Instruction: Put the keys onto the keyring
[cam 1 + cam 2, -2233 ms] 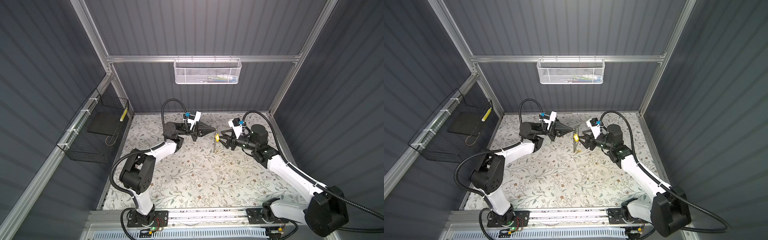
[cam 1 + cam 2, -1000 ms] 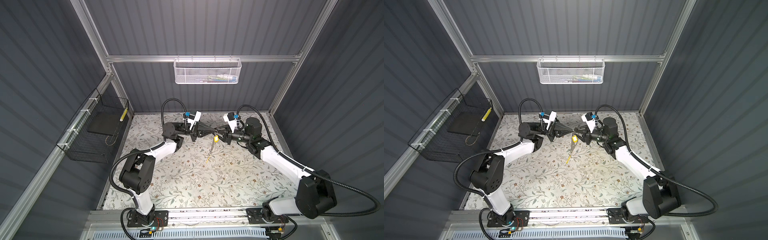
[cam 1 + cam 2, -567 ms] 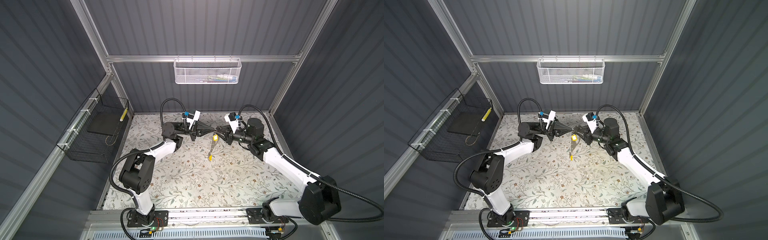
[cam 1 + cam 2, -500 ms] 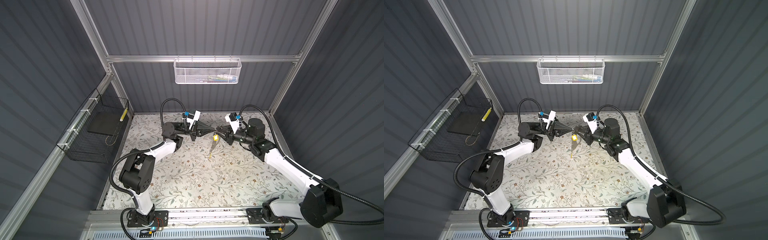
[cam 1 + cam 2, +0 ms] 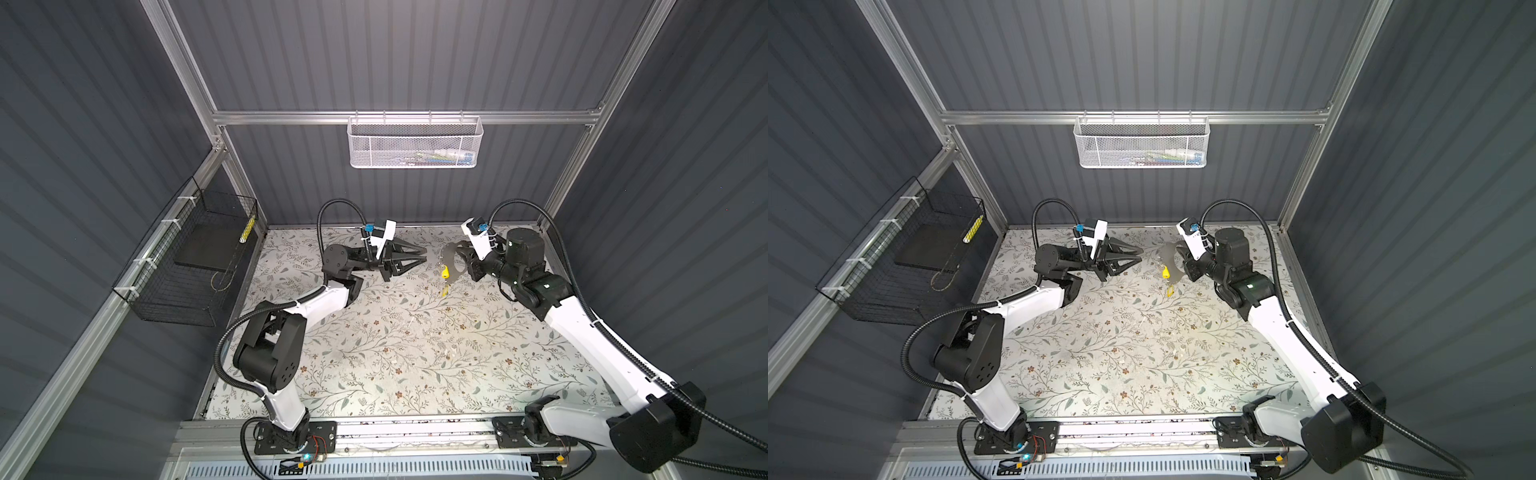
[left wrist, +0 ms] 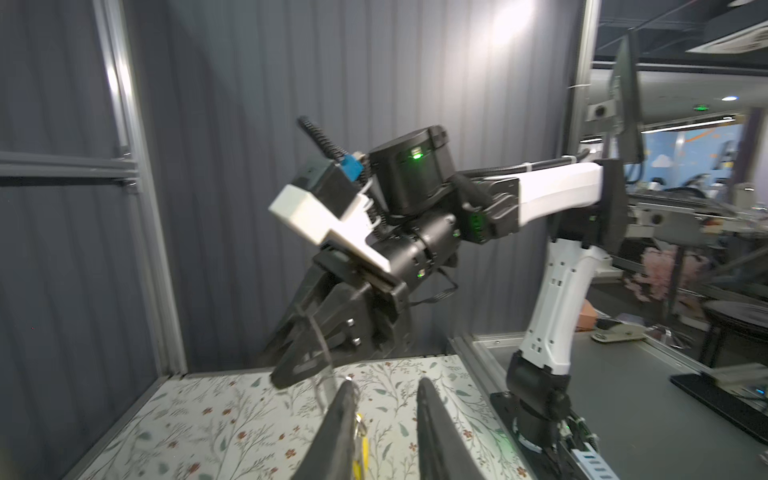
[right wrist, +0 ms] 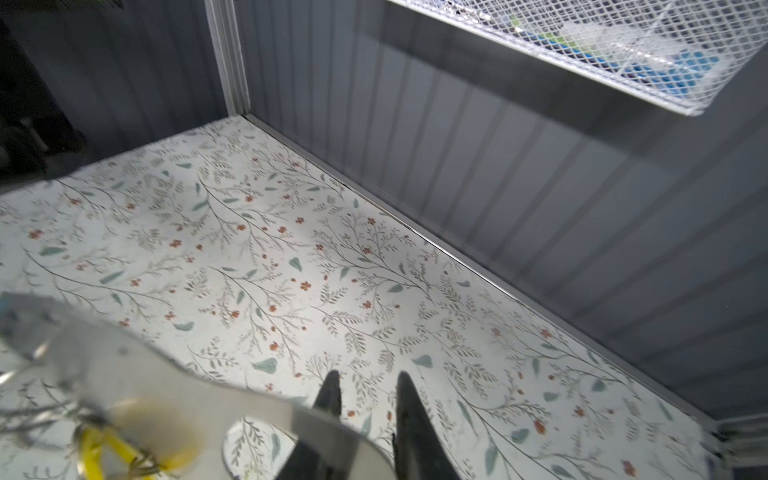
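My right gripper [image 5: 465, 262] [image 7: 368, 386] is shut on one end of the grey keyring [image 5: 449, 250] [image 5: 1168, 251] [image 7: 137, 374] and holds it above the table at the back. In both top views two yellow keys hang under the loop, one [image 5: 444, 273] [image 5: 1165, 272] just below it and one [image 5: 444, 291] [image 5: 1170, 291] lower on thin metal rings. My left gripper [image 5: 424, 255] [image 6: 386, 399] is open a short way to the left of the loop. In the left wrist view a yellow key [image 6: 364, 451] shows beside one finger; I cannot tell if it touches.
A white mesh basket [image 5: 415, 143] hangs on the back wall above both grippers. A black wire basket [image 5: 195, 266] is fixed to the left wall. The back wall stands close behind the keyring. The floral table [image 5: 407, 353] stretches toward the front.
My left gripper's jaws have opened and let go of the key. The two grippers, which met at the key, now stand apart. The keyring has shifted slightly right with the keys dangling.
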